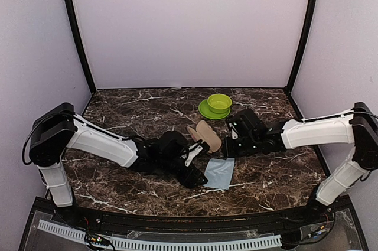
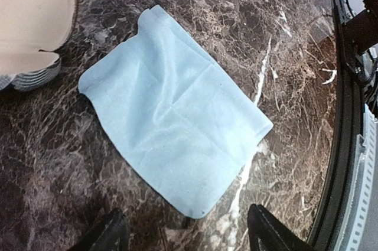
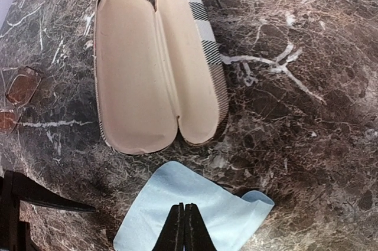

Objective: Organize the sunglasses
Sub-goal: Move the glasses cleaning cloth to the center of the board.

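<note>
While my left gripper (image 2: 189, 228) hangs spread above this limp, pale-blue fabric cloth (image 2: 171, 115), right gripper (image 3: 184, 218) pressed together, I'd pinch a corner.

Sunglasses (image 3: 23, 85) were cut off at the right wrist view's left edge. Case (image 2: 32, 18) ran past left wrist view's top-left corner.

free: table (image 1: 277, 174) right of cloth (image 2: 174, 106) | blocked: open case (image 3: 156, 65) just behind cloth — bowl (image 1: 218, 104) beyond
</note>
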`<state>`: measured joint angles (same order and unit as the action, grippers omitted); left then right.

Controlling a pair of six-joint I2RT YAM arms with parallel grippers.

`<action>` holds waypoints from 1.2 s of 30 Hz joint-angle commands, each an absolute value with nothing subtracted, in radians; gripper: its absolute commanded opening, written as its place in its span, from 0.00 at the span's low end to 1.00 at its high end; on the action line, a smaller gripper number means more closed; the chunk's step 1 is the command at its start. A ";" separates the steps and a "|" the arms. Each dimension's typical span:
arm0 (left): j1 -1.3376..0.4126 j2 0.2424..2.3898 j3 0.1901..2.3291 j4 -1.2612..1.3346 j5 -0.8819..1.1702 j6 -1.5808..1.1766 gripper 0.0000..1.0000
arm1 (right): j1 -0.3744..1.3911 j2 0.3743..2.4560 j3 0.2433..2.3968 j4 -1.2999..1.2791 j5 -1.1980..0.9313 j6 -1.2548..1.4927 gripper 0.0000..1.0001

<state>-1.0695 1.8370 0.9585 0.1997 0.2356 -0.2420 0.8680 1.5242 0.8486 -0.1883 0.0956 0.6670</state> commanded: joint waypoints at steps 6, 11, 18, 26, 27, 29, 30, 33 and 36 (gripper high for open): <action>-1.141 1.940 1.129 -0.033 -0.044 -0.193 0.69 | 0.847 1.470 0.799 -0.171 0.108 0.672 0.04; -1.155 1.981 1.185 -0.100 -0.144 -0.170 0.69 | 0.845 1.465 0.786 -0.157 0.104 0.672 0.04; -1.158 1.993 1.185 -0.160 -0.188 -0.137 0.68 | 0.845 1.464 0.780 -0.150 0.100 0.665 0.09; -1.160 1.941 1.090 -0.222 -0.216 -0.075 0.67 | 0.844 1.477 0.796 -0.169 0.081 0.640 0.23; -1.160 1.921 1.061 -0.225 -0.220 -0.065 0.67 | 0.845 1.479 0.796 -0.165 0.077 0.635 0.23; -1.160 1.880 1.014 -0.222 -0.216 -0.043 0.66 | 0.847 1.482 0.792 -0.157 0.056 0.624 0.26; -1.160 1.859 0.994 -0.221 -0.208 -0.037 0.66 | 0.849 1.485 0.792 -0.150 0.044 0.616 0.27; -1.160 1.802 0.947 -0.220 -0.178 -0.042 0.65 | 0.874 1.502 0.802 -0.129 0.015 0.589 0.32; -1.160 1.757 0.917 -0.227 -0.154 -0.057 0.65 | 0.912 1.540 0.838 -0.126 0.003 0.566 0.35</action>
<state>-1.1591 1.8027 0.9760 -0.1055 -0.1814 -0.0776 0.8680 1.4990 0.7948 -0.1665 0.0425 0.6033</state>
